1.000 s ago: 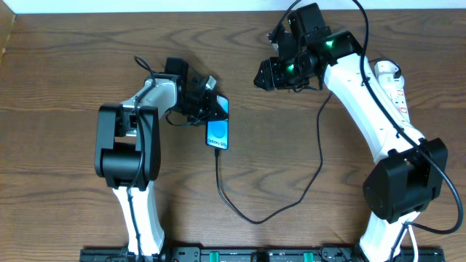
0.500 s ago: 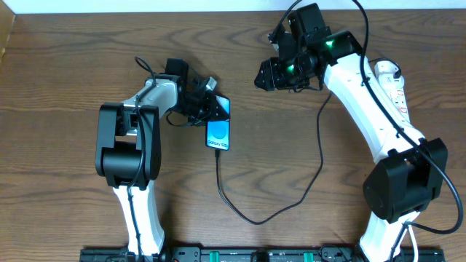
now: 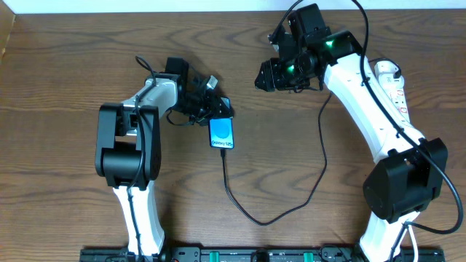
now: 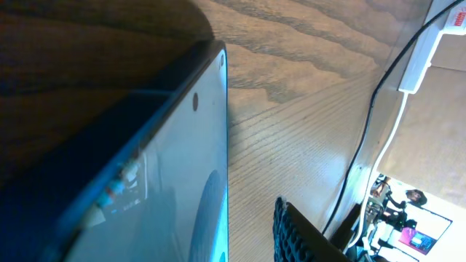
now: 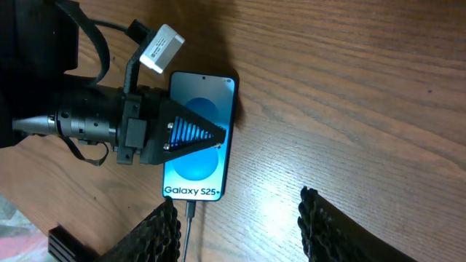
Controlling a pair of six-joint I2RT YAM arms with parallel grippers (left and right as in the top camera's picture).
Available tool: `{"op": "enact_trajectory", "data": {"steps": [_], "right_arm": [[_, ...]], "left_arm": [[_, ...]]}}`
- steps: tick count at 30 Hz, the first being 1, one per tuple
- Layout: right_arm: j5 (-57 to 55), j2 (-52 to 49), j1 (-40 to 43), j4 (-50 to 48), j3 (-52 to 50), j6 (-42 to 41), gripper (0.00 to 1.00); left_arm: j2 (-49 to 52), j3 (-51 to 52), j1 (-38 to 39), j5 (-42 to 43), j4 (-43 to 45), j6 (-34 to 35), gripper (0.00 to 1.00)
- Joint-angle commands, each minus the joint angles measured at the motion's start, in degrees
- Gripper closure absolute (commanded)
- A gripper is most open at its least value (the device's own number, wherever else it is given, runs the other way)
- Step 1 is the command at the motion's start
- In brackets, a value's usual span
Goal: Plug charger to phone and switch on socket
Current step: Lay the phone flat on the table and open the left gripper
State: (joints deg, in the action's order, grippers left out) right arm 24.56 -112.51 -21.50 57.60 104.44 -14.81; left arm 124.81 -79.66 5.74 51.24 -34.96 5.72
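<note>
The phone point(image 3: 221, 134) lies on the wooden table with its blue screen up, reading "Galaxy S25+" in the right wrist view point(image 5: 200, 164). The charger's black cable point(image 3: 251, 218) is plugged into its lower end point(image 5: 191, 211) and loops right toward the socket point(image 3: 398, 87), a white power strip partly hidden by my right arm. My left gripper point(image 3: 216, 106) is at the phone's top end. One finger point(image 5: 195, 135) lies over the screen and the other is hidden. In the left wrist view the finger point(image 4: 291, 229) stands apart from the phone point(image 4: 167, 182). My right gripper point(image 3: 271, 75) hovers open and empty point(image 5: 240, 222).
A white tag point(image 5: 162, 45) hangs on the left wrist's wiring. The charger's white plug point(image 3: 387, 70) sits at the strip's far end. A black rail point(image 3: 233, 255) runs along the table's front edge. The socket's white cord shows in the left wrist view point(image 4: 389, 138).
The phone has shifted slightly right and tilted, and its top end now sits under the left gripper. The cable's loop moved with it. The right arm has not moved.
</note>
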Motion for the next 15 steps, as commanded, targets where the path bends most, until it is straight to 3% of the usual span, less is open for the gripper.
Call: {"op": "enact_trajectory", "data": {"steps": [1,15], "right_arm": [[-0.3,-0.3,0.0,0.0,0.4,0.7,0.48],[-0.7,-0.3,0.0,0.1,0.4,0.7,0.48]], "left_arm": [[0.5,-0.2,-0.2,-9.4,-0.7,-0.7,0.62],[0.3,-0.8,-0.2,-15.5,-1.2,0.1,0.48]]}}
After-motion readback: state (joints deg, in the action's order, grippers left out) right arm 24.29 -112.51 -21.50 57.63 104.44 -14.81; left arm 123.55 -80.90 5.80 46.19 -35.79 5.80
